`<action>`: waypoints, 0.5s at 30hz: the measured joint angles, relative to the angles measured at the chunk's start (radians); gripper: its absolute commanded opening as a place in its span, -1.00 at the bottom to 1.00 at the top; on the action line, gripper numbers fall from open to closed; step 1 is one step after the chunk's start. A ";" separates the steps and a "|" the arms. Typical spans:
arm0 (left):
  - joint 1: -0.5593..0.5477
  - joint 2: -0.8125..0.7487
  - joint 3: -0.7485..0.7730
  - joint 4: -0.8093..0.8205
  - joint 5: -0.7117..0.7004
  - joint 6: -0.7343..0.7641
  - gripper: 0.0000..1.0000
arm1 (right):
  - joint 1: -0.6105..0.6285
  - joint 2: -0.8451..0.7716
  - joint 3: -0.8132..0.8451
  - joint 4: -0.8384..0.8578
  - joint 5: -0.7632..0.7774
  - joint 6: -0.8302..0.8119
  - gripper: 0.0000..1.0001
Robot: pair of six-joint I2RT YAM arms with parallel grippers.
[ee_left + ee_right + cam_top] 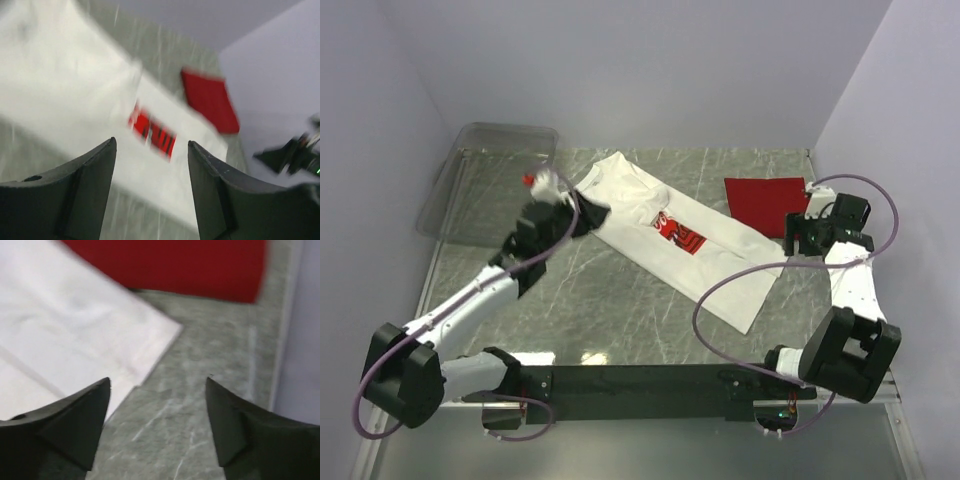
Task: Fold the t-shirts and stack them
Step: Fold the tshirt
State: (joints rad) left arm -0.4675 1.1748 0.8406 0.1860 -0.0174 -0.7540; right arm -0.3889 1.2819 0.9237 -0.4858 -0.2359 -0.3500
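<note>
- My left claw [152, 142] is spread wide and empty, by the white shirt [720, 255].
- My right claw [157, 380] is spread wide and empty, over the surface [210, 355] near the red shirt [175, 265].

We see soft matt cloth on the white t-shirt [640, 215], matt red cloth on the red t-shirt [765, 203] beside it, beneath it a smooth, faintly sheened grey marbled table [620, 320], perhaps stone or laminate, by its collar a clear glossy plastic bin [470, 190]
</note>
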 measured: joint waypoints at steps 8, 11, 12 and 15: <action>-0.216 -0.164 -0.421 -0.134 -0.032 -0.232 0.25 | 0.138 -0.082 -0.019 -0.314 -0.434 -0.542 0.78; -0.242 -0.359 -0.432 -0.210 -0.112 -0.258 0.25 | 0.346 -0.101 -0.100 -0.319 -0.422 -0.605 0.76; -0.246 -0.425 -0.431 -0.238 -0.143 -0.262 0.26 | 0.407 -0.113 -0.124 -0.315 -0.406 -0.601 0.70; -0.248 -0.612 -0.430 -0.342 -0.224 -0.275 0.28 | 0.615 -0.171 -0.193 -0.280 -0.304 -0.552 0.51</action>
State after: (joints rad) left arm -0.7158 0.5629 0.4110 -0.1558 -0.2417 -1.0294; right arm 0.2256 1.1107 0.7311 -0.7662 -0.5400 -0.9016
